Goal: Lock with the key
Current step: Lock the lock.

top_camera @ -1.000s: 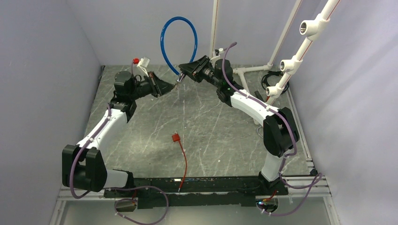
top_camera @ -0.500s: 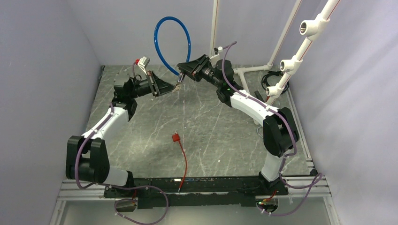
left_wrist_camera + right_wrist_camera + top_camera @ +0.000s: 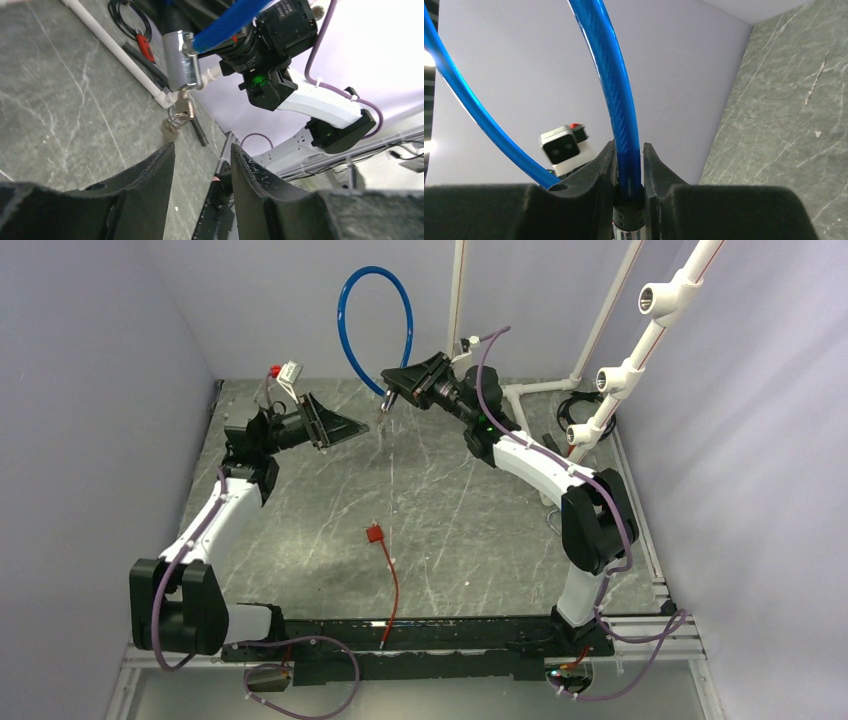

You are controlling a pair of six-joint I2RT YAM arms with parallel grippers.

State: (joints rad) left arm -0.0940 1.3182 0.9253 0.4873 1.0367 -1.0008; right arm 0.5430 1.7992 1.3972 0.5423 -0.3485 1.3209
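Detail of the key (image 3: pixel 183 107) comes only from the left wrist view: small, flat and silver, it hangs with a ring (image 3: pixel 172 124) just under the lock's shiny barrel (image 3: pixel 181 59), above the table (image 3: pixel 60 100). From overhead it is a mere speck. The right wrist view shows the right gripper (image 3: pixel 629 150) clamped on the blue cable (image 3: pixel 616 75) at its collar. The left gripper (image 3: pixel 202 150) gapes empty, near the key.
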